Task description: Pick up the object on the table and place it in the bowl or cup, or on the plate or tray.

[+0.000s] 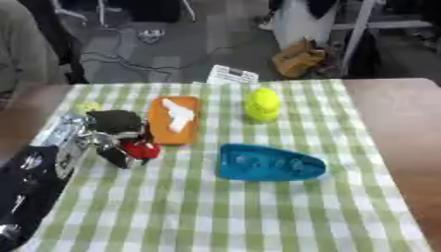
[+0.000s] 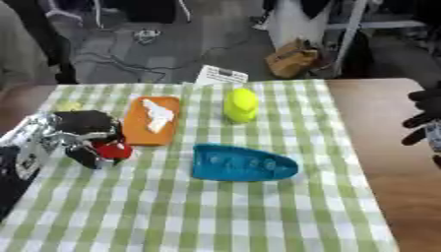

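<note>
Left hand curled round small red object, lifted just beside orange tray, likely for placing there. Right hand idle far right, fingers relaxed.

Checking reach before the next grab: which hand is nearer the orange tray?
Left. The left hand sits right beside the orange tray's left edge, curled on a small red object. The right hand is far off at the table's right edge.

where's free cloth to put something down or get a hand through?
Free: the near checked cloth in front of the blue tray, and the strip right of the yellow object. Crowded: left side, where the left hand holds a red object beside the orange tray.
</note>
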### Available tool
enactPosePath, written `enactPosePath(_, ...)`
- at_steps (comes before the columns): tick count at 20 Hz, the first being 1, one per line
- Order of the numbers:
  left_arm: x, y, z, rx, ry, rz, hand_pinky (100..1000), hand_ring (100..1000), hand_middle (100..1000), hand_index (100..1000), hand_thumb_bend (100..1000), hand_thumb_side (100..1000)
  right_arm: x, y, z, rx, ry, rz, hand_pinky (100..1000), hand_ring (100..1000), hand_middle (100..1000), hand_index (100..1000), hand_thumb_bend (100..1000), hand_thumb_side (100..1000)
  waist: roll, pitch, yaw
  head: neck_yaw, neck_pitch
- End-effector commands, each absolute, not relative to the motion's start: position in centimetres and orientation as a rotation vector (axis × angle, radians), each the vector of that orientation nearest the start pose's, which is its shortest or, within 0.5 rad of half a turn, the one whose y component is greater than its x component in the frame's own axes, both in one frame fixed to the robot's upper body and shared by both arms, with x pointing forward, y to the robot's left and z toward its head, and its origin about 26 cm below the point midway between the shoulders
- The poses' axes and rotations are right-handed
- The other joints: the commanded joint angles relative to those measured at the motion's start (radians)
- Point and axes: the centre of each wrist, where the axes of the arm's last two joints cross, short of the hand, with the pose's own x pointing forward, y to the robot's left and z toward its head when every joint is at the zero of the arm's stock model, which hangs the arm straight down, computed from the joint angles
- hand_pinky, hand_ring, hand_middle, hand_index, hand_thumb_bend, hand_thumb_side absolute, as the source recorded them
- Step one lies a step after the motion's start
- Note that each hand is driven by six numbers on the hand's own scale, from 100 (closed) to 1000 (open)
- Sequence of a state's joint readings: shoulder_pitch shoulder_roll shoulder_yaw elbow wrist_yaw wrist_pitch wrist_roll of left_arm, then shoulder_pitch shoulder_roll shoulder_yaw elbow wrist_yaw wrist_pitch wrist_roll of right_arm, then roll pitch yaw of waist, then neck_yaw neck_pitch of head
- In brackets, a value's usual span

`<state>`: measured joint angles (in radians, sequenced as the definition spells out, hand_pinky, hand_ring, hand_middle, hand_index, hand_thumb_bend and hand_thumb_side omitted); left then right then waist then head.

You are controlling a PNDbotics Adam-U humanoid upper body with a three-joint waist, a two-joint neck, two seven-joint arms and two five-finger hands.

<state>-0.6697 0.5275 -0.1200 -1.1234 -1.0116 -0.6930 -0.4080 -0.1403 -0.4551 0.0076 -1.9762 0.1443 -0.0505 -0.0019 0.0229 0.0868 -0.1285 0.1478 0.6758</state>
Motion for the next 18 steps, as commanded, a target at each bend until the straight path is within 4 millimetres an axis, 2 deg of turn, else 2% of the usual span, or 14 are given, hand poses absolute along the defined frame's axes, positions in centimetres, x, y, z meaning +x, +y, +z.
enactPosePath(1, 43.8, 33.8, 18.6, 0.777, -1.403, -2.229, 576, 404, 256, 393, 181, 239, 28.1, -29.6, 17.3, -0.438, -2.135, 0.606, 491, 597, 735, 697, 100, 705, -0.002, -0.032, 0.001, -0.002, -0.009)
enactPosePath(2, 44.1, 33.5, 18.9, 0.818, -1.419, -2.208, 589, 437, 289, 420, 251, 241, 28.1, -29.6, 17.3, -0.437, -2.135, 0.606, 491, 597, 735, 697, 100, 705, -0.002, -0.032, 0.0, -0.001, -0.01)
enactPosePath(3, 44.5, 33.3, 18.9, 0.855, -1.423, -2.191, 589, 437, 289, 420, 251, 241, 28.1, -29.6, 17.3, -0.436, -2.136, 0.605, 491, 597, 735, 697, 100, 705, -0.002, -0.032, -0.001, 0.0, -0.011)
enactPosePath(4, 44.8, 33.1, 18.6, 0.884, -1.422, -2.18, 599, 448, 301, 432, 291, 242, 28.1, -29.6, 17.3, -0.435, -2.136, 0.605, 491, 597, 734, 697, 100, 705, -0.002, -0.032, -0.002, 0.0, -0.012)
enactPosePath(8, 46.0, 32.8, 15.7, 0.983, -1.391, -2.097, 614, 455, 315, 448, 329, 227, 28.2, -29.5, 17.3, -0.432, -2.137, 0.602, 491, 597, 734, 697, 100, 706, -0.004, -0.029, -0.007, 0.0, -0.016)
enactPosePath(11, 46.6, 32.8, 13.1, 1.09, -1.351, -2.008, 616, 459, 330, 461, 324, 221, 28.2, -29.5, 17.3, -0.428, -2.14, 0.6, 491, 597, 734, 697, 100, 706, -0.005, -0.028, -0.011, -0.001, -0.018)
enactPosePath(12, 46.7, 32.8, 12.4, 1.123, -1.347, -1.984, 614, 455, 339, 464, 353, 114, 28.2, -29.4, 17.3, -0.427, -2.141, 0.599, 490, 597, 734, 697, 100, 689, -0.006, -0.027, -0.012, 0.0, -0.019)
enactPosePath(13, 46.8, 32.9, 11.7, 1.165, -1.351, -1.935, 613, 454, 334, 464, 327, 193, 28.2, -29.4, 17.3, -0.423, -2.143, 0.599, 490, 597, 734, 697, 100, 707, -0.006, -0.026, -0.013, 0.002, -0.022)
enactPosePath(16, 47.1, 33.0, 10.0, 1.288, -1.398, -1.792, 593, 416, 318, 453, 281, 116, 28.2, -29.3, 17.3, -0.415, -2.146, 0.598, 490, 597, 734, 697, 100, 708, -0.007, -0.023, -0.018, 0.006, -0.028)
enactPosePath(17, 47.1, 33.2, 9.6, 1.323, -1.422, -1.736, 593, 416, 318, 453, 281, 116, 28.2, -29.2, 17.3, -0.414, -2.147, 0.597, 490, 597, 734, 697, 100, 708, -0.007, -0.022, -0.019, 0.007, -0.03)
enactPosePath(18, 47.1, 33.3, 9.2, 1.35, -1.441, -1.69, 578, 383, 313, 451, 218, 100, 28.3, -29.2, 17.3, -0.412, -2.148, 0.596, 490, 597, 734, 697, 100, 709, -0.007, -0.022, -0.021, 0.007, -0.032)
